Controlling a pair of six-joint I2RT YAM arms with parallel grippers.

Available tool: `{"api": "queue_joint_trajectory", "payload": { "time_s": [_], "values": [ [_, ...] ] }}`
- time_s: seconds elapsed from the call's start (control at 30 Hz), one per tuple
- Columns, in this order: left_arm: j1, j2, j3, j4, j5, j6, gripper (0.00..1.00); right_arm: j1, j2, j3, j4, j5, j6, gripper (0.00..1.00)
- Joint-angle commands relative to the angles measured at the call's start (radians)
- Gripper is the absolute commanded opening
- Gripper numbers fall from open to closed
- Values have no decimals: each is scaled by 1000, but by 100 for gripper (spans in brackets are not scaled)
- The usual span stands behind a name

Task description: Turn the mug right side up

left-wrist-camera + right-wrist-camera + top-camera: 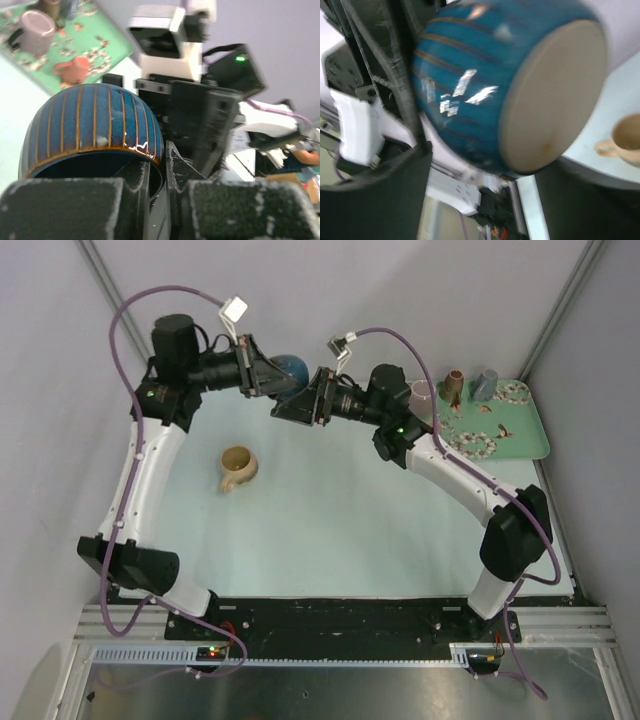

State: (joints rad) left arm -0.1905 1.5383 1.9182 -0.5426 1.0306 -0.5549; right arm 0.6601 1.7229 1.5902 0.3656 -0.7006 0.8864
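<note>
- The blue mug (292,368) hangs on its side above the far middle of the worktop (330,530), between the two arms.
- The left tool (156,172) is clamped on its rim, one finger inside the mouth and one outside.
- The right tool (480,200) stands spread, a finger on either side of the mug's pale base.
- A tan mug (238,468) sits upright on the worktop, well apart.

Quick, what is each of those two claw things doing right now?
Left end effector: closed, pinching the rim of the blue ribbed ceramic mug.
Right end effector: open, fingers spread apart, not gripping the mug.
</note>
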Motion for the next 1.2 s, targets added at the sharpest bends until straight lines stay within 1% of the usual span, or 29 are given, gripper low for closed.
{"api": "queue_joint_trajectory", "payload": {
  "time_s": [0.0, 0.03, 0.1, 0.17, 0.23, 0.27, 0.37, 0.43, 0.47, 0.53, 0.6, 0.63, 0.7, 0.8, 0.83, 0.9, 0.97, 1.07, 1.17],
  "values": [
    [-18, -10, -133, -35, -216, 198, 0, -37, -59, -116, -11, 36, -13, 93],
    [-21, -12, -161, -47, -280, 242, 0, -55, -86, -153, -49, 54, -34, 96],
    [-36, -7, -203, -78, -414, 340, 0, -92, -137, -195, -196, 121, -120, 99],
    [-71, 6, -245, -113, -553, 450, 0, -133, -190, -211, -388, 225, -226, 99],
    [-119, 26, -299, -138, -667, 554, 0, -176, -233, -215, -559, 376, -329, 99],
    [-142, 42, -329, -146, -706, 609, 0, -205, -246, -215, -640, 481, -380, 99],
    [-222, 85, -407, -172, -802, 738, 0, -301, -247, -212, -797, 741, -465, 99],
    [-275, 109, -462, -185, -845, 824, 0, -366, -217, -206, -847, 856, -530, 99],
    [-294, 119, -490, -189, -850, 867, 0, -392, -192, -197, -857, 890, -561, 99],
    [-326, 137, -530, -196, -848, 927, 0, -424, -135, -158, -859, 909, -656, 99],
    [-344, 152, -554, -200, -847, 975, 0, -443, -55, -60, -877, 876, -766, 99],
    [-350, 158, -560, -203, -847, 994, 0, -450, -15, -4, -917, 866, -810, 99],
    [-353, 166, -576, -209, -842, 1029, 0, -457, 116, 137, -998, 875, -881, 100],
    [-358, 175, -613, -211, -855, 1073, 0, -458, 278, 347, -1118, 928, -929, 98],
    [-359, 177, -626, -211, -860, 1093, 0, -456, 320, 392, -1144, 931, -951, 98],
    [-359, 181, -658, -215, -862, 1131, 0, -449, 371, 446, -1155, 934, -1010, 98],
    [-359, 182, -681, -220, -855, 1162, 1, -444, 400, 462, -1146, 922, -1079, 98],
    [-356, 186, -697, -223, -835, 1190, 16, -443, 432, 483, -1154, 847, -1200, 99],
    [-349, 193, -694, -223, -823, 1207, 29, -443, 479, 516, -1178, 810, -1296, 99]
  ]
}}
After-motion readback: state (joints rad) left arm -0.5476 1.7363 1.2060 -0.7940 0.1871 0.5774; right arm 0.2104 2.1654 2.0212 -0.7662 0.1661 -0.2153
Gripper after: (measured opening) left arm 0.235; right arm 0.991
